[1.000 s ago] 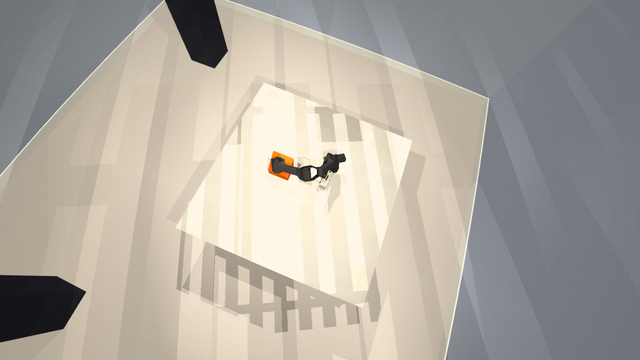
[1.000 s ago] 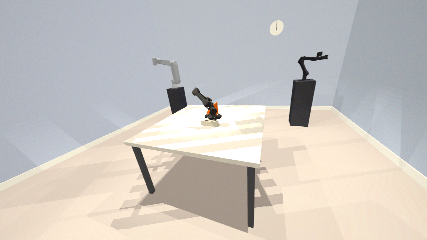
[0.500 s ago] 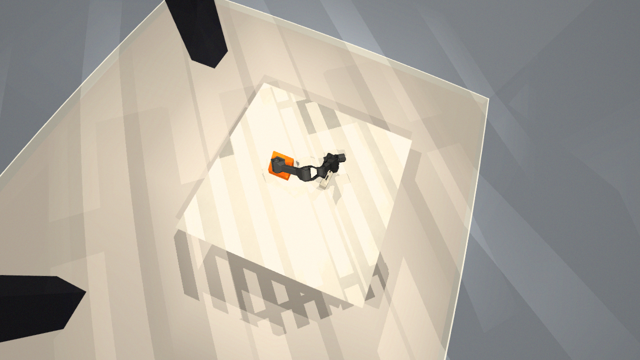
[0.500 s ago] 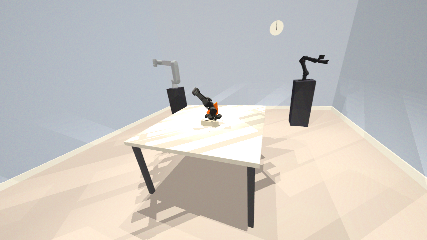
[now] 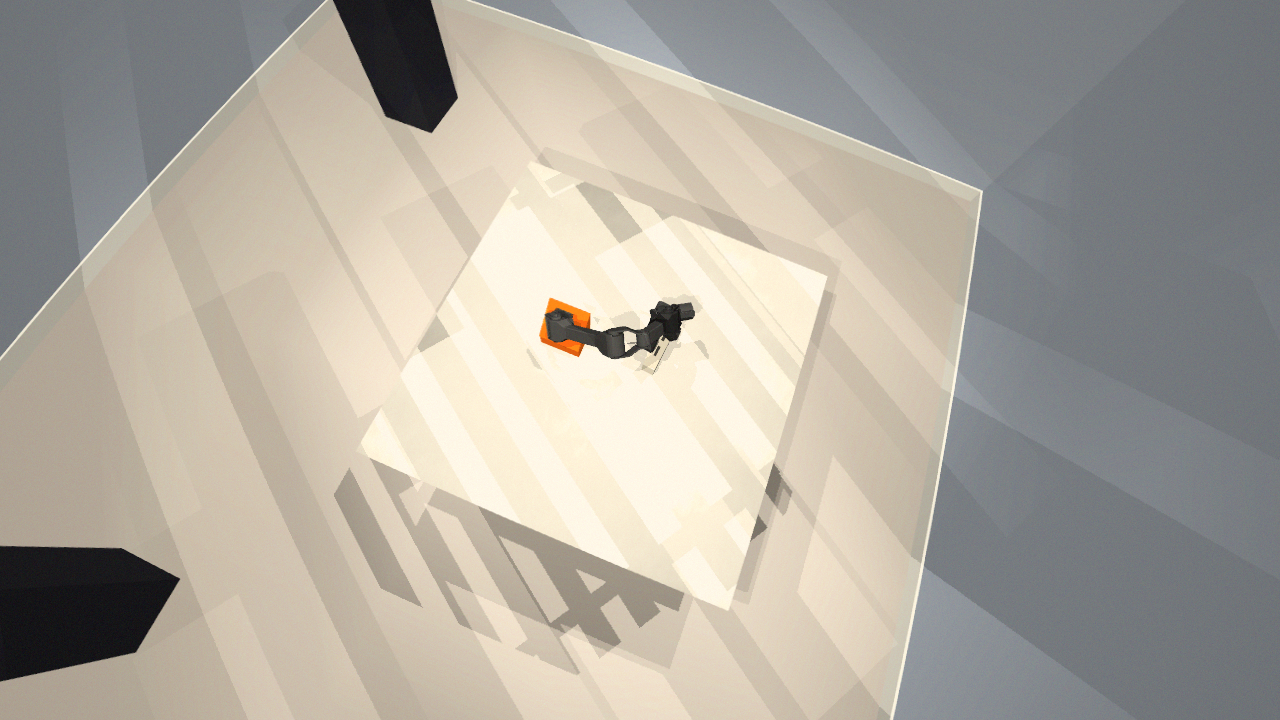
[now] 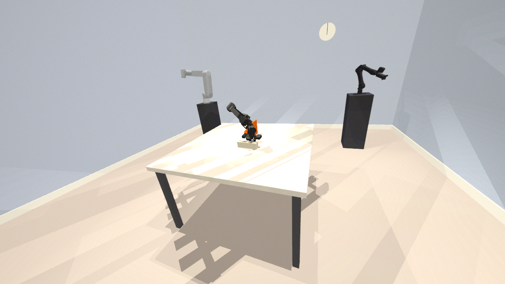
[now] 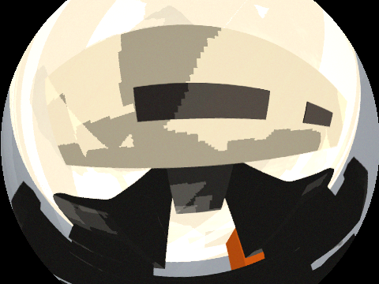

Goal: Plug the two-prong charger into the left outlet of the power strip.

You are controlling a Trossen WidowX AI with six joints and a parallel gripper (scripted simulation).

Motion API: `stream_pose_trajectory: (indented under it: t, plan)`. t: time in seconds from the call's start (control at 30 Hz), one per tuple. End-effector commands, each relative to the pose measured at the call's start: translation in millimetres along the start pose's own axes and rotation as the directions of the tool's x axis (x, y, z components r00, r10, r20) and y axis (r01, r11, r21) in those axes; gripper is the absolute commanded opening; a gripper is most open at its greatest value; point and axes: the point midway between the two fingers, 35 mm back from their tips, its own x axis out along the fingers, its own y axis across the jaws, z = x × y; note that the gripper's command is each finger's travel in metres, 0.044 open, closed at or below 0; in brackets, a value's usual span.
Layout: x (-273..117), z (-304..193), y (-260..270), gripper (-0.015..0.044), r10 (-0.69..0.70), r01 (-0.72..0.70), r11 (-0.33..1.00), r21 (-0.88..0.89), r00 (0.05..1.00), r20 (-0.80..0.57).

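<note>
Wrist view: my gripper (image 7: pixel 194 159) clamps the charger (image 7: pixel 199 194) just above the power strip (image 7: pixel 211 110).
I read no lettering on the strip's cream face, only dark slots (image 7: pixel 202 102).

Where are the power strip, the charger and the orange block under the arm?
power strip (image 6: pixel 247 144): exterior view, front side.
charger (image 7: pixel 199 192): wrist view, body between fingers.
orange block (image 5: pixel 556 313): top view, upper corner.

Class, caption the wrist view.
Hand shut on the dark charger, poised over the cream power strip.
</note>
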Motion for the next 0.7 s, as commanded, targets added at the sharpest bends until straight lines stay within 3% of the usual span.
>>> stream_pose_trajectory:
  t: [0.0, 0.4, 0.67]
  plan:
    - [0, 10, 0, 0.0, 0.003, -0.004, 1.0, 0.024, 0.999, 0.034]
    - [0, 0, 0, 0.0, 0.0, 0.0, 1.0, 0.001, 1.0, 0.001]
    - [0, 0, 0, 0.021, 0.0, 0.0, 1.0, 0.001, 1.0, 0.001]
